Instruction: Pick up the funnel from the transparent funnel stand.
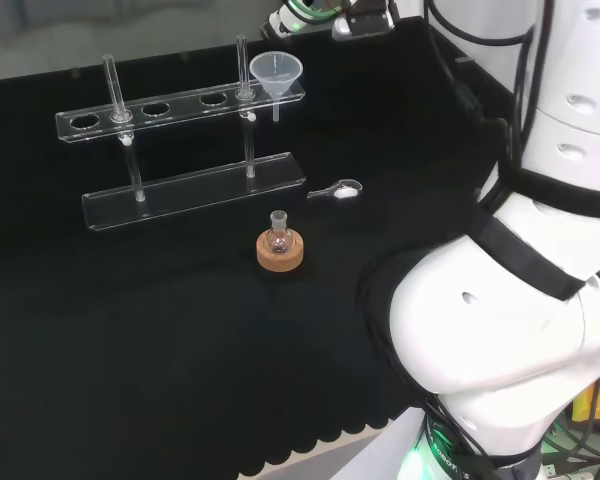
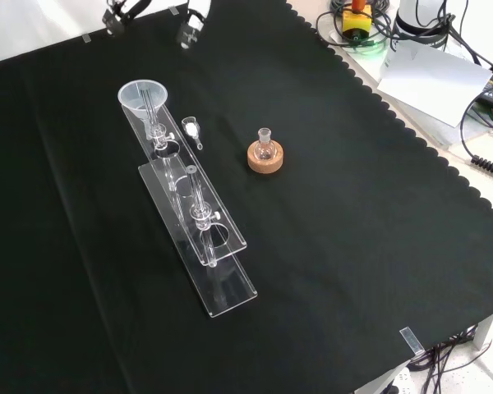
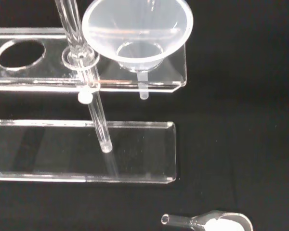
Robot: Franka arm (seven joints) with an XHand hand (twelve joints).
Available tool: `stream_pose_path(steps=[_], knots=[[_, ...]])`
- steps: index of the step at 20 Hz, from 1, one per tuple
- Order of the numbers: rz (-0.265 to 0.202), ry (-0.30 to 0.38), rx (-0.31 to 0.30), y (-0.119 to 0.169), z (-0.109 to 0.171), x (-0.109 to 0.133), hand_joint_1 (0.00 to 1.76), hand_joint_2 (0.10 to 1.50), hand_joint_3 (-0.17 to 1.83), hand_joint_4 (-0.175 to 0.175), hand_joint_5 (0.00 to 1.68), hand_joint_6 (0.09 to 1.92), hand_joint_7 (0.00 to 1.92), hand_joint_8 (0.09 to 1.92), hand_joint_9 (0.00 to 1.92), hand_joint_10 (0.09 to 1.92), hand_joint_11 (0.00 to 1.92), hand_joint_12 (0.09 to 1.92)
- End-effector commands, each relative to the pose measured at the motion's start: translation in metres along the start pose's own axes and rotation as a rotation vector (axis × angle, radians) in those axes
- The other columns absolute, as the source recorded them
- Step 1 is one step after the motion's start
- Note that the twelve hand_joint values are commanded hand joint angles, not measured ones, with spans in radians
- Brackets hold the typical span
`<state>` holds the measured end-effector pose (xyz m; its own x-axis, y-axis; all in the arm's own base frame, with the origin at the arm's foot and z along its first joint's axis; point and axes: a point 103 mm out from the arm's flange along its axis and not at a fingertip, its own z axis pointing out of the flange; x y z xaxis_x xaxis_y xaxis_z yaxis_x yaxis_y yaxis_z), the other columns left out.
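A clear plastic funnel point(image 1: 273, 70) point(image 2: 143, 93) point(image 3: 137, 31) sits in the end hole of the transparent stand's upper bar point(image 1: 180, 105) point(image 2: 222, 238) point(image 3: 38, 82), with its stem hanging down through the hole. Two thin clear rods join the bar to the base plate point(image 1: 190, 190) point(image 3: 135, 149). Parts of the hand point(image 2: 189, 25) show at the top edge of the front view, just beyond the funnel end of the stand. Its fingertips are spread apart, hold nothing and stand clear of the funnel. In the head view the hand point(image 1: 310, 14) is at the top edge, behind the funnel.
A small round flask on a cork ring point(image 1: 279, 248) point(image 2: 265, 156) stands in front of the stand. A small clear scoop with white powder point(image 1: 340, 190) point(image 2: 192, 130) point(image 3: 216, 222) lies between the stand and the flask. The cloth's scalloped edge, cables and paper lie at the front view's right.
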<state>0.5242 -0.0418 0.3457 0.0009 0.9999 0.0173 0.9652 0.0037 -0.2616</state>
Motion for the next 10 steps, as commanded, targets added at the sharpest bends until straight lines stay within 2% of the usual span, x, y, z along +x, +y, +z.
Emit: stream_pose_path(steps=[1,3,10], knots=[[-0.034,-0.026,0.131,0.021,0.012,0.008,0.50,0.81,0.22,-0.017,0.01,0.09,0.00,0.19,0.03,0.82,0.04,1.59],[-0.034,-0.035,0.152,0.025,0.015,0.007,0.52,0.79,0.22,-0.023,0.00,0.09,0.00,0.09,0.01,0.82,0.06,1.60],[-0.040,-0.092,0.173,0.035,0.025,0.009,0.58,0.76,0.22,-0.031,0.00,0.09,0.00,0.09,0.00,0.75,0.08,1.59]])
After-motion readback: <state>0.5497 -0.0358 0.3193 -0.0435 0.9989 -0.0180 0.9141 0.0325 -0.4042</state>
